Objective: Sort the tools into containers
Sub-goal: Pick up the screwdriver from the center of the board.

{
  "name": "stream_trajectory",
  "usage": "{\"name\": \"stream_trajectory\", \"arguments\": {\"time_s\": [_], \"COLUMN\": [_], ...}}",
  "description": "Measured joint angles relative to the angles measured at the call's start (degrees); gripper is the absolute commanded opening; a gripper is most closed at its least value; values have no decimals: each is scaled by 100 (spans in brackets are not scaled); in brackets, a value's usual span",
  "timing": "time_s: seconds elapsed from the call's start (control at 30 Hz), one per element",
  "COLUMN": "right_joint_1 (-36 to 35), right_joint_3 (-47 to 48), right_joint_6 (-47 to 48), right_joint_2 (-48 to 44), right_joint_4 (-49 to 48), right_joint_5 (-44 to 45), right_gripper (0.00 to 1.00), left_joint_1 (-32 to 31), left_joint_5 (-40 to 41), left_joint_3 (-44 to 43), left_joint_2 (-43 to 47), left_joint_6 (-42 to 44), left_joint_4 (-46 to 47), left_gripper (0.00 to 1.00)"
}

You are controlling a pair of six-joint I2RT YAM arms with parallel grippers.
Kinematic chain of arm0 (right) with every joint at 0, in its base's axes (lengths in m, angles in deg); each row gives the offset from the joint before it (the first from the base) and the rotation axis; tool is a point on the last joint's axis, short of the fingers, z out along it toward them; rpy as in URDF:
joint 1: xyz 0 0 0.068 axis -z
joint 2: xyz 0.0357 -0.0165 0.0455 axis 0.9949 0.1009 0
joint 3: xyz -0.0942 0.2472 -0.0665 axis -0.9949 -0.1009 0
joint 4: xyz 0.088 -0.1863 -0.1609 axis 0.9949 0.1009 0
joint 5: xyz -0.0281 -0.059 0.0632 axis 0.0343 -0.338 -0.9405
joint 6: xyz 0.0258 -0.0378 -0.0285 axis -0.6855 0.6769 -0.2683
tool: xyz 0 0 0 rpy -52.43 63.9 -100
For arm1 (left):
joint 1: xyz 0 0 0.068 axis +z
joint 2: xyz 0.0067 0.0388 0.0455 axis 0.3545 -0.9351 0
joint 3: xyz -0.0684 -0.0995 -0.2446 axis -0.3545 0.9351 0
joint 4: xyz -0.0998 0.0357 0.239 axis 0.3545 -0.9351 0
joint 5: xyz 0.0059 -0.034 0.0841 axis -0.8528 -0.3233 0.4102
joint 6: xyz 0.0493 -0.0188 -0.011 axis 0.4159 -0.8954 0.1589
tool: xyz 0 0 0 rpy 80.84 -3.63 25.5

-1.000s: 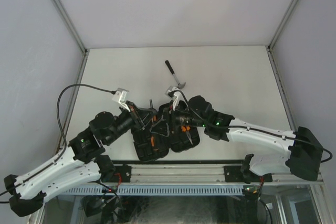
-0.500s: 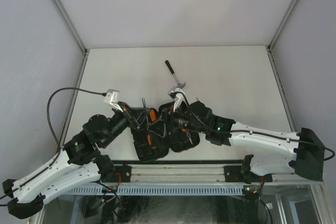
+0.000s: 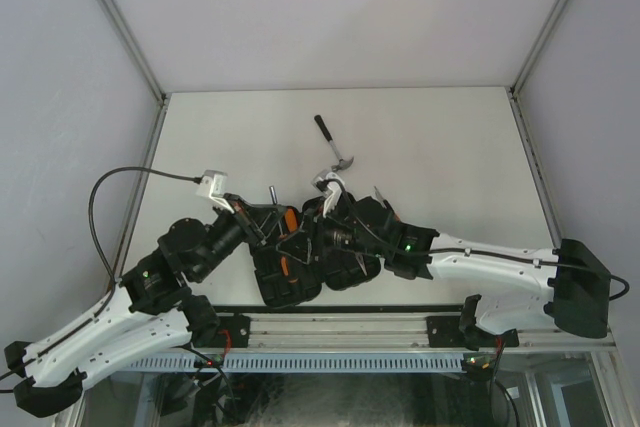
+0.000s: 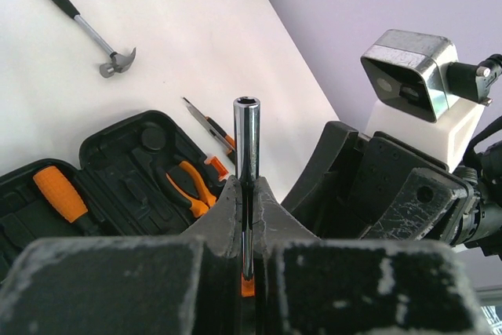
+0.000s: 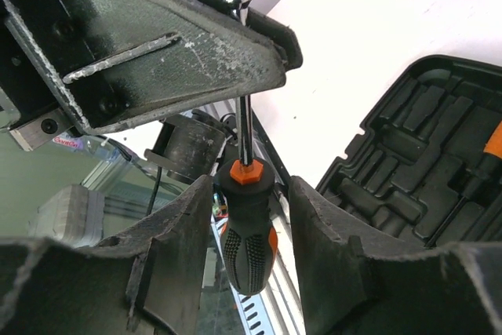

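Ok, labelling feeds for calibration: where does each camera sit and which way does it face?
Top external: fixed above and behind, looking down on the white table; both arms enter from below.
Left wrist: on the left arm, looking past its jaws, shut on the black-and-orange-handled steel screwdriver, at the open black plastic tool case.
Right wrist: on the right arm, along its jaws, flanking that screwdriver's handle.
Shared: both wrist views show screwdriver and case.

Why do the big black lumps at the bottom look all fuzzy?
Left wrist view: the left tool, shut on the screwdriver, is so near the lens its fingers blur, yet the hammer looks sharp; right wrist view: the right tool has blurry fingers too.
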Motion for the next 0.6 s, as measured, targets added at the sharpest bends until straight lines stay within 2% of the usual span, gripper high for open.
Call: {"name": "stream_trajectory", "arguments": {"time_s": [0.2, 0.43, 0.6], "right_joint_1": [-15, -15, -20], "right_joint_3": [0, 0, 0], "right_joint_6": [-50, -76, -83], "right_joint_2": [20, 74, 114], "right_joint_4": [-26, -26, -26], "right_joint_5": [-48, -85, -90], "right_gripper": [39, 43, 35], "left_joint_1": [0, 0, 0], "left_joint_5": [85, 260, 376], "left_joint_3": [0, 0, 0], "left_joint_2": [-15, -17, -17], "left_joint_6": [0, -37, -50], "left_joint_4": [0, -79, -166], "left_gripper": [0, 0, 0]}}
